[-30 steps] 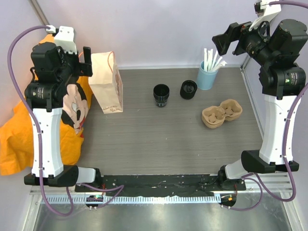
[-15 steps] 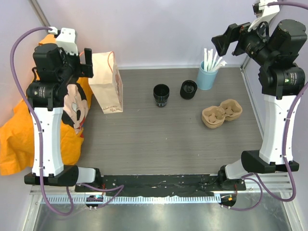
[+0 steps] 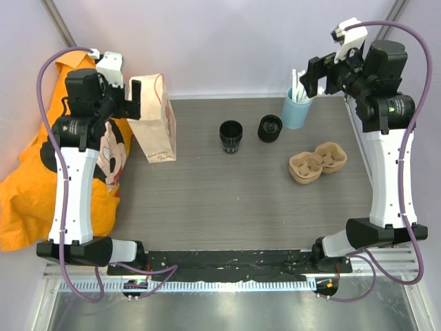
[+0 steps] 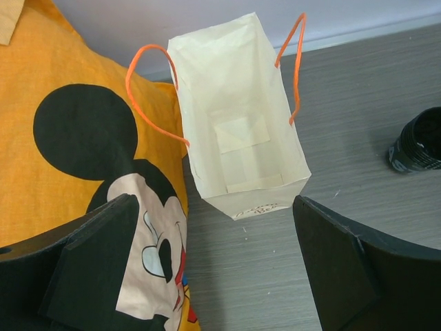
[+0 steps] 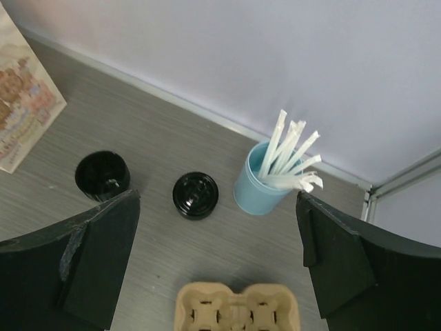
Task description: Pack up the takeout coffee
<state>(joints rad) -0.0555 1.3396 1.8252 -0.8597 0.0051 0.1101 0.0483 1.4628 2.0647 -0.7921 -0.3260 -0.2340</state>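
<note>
Both arms stand folded high, the left gripper (image 3: 136, 96) spread empty beside the open cream paper bag (image 3: 157, 127) at ten o'clock, the right gripper (image 3: 313, 74) equally released at two o'clock, the small black round takeout cup (image 3: 231, 136) and its loose lid (image 3: 270, 127) at twelve amid bare grey tabletop (image 3: 220, 203).

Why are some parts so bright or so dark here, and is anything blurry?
Top view: white glare on the metal rail at the near edge; the table is evenly lit, shadows faint. Left wrist view: paper bag sharp, fingers of the left end effector near-black. Right wrist view: black cup and straws sharp, fingers of the right end effector equally dark.
</note>
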